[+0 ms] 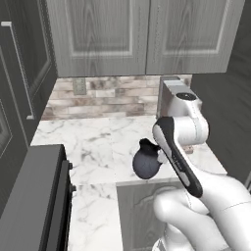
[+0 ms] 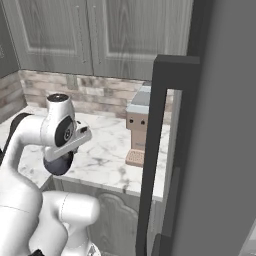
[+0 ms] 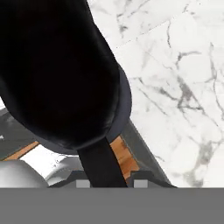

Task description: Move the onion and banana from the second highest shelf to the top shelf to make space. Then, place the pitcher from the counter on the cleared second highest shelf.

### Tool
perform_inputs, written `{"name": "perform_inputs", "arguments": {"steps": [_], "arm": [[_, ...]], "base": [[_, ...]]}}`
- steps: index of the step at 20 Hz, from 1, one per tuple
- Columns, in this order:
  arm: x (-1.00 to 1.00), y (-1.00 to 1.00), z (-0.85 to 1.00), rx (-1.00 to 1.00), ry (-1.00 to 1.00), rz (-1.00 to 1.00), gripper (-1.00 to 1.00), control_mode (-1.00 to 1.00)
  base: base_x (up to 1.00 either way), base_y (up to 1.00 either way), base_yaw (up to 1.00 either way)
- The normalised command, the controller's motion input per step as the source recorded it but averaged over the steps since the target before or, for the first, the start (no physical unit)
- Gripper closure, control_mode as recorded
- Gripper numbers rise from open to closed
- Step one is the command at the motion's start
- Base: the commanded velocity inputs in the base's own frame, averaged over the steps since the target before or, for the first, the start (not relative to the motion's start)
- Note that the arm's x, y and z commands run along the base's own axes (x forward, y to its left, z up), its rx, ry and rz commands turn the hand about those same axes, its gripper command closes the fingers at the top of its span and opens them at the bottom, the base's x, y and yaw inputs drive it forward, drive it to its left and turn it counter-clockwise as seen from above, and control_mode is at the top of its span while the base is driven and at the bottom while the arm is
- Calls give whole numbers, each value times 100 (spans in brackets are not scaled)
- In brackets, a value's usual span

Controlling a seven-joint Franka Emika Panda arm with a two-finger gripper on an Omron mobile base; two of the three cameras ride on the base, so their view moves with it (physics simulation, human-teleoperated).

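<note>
The pitcher [image 1: 146,161], a dark bulbous jug, hangs over the front edge of the white marble counter [image 1: 93,142], held in my gripper. In the hand view the pitcher's black body [image 3: 61,70] is very close, with the counter [image 3: 175,87] beyond it and the counter's edge and floor below. My gripper [image 3: 109,177] looks shut on the pitcher's narrow dark handle [image 3: 101,162]. From the right base view the pitcher [image 2: 59,163] hangs just under my hand [image 2: 75,137] at the counter's front. The onion, the banana and the fridge shelves are out of view.
A coffee machine [image 2: 139,125] stands at the back of the counter by the brick splashback [image 1: 98,95]. A dark open door frame [image 2: 159,150] rises at the right. Grey wall cabinets [image 1: 142,34] hang above. A dark appliance [image 1: 34,196] adjoins the counter's left.
</note>
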Motion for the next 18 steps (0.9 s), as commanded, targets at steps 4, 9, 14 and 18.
{"name": "perform_inputs", "arguments": {"steps": [4,9,14,18], "arm": [[-29,-6,58,0,-5,-62,100,-100],[-25,0,42,0,-19,-62,100,-100],[-28,0,21,0,-27,-60,100,-100],[-57,0,1,0,-19,-57,100,-100]], "base": [[0,0,0],[0,0,0],[0,0,0],[0,0,0]]}}
